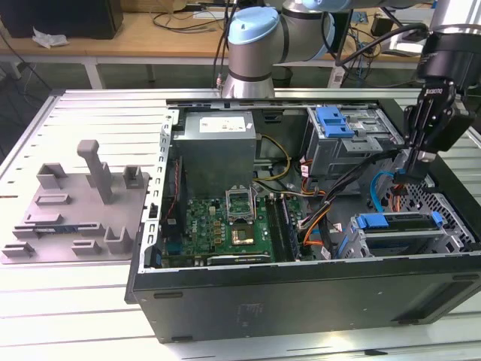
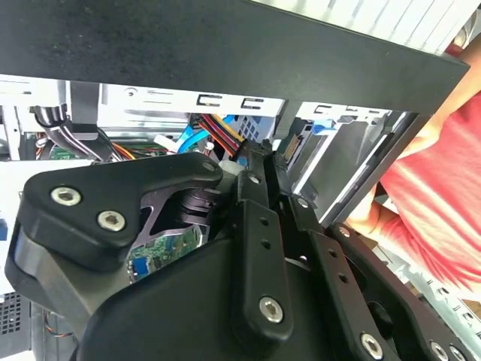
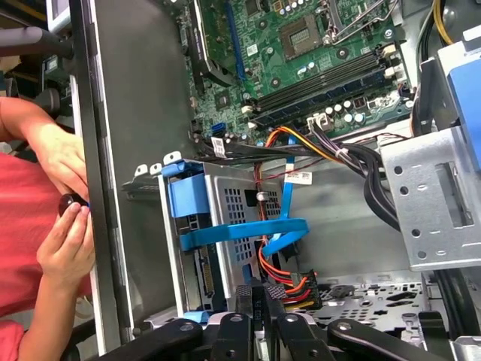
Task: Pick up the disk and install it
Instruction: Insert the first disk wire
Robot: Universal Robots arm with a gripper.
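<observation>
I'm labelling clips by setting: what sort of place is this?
Probably a robotics lab or workshop: a robot arm reaches over an open computer case on a slatted metal table, a cluttered wooden bench behind.

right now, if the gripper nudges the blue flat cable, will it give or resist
The blue flat cable is thin and looped, so it probably bends aside easily. It looks light. Running across the drive cage, it may spring back.

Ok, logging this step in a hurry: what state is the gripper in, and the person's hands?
Gripper: shut, fingers together, nothing seen between them.
Person's hands: together on a small dark object, outside the computer case.
</observation>
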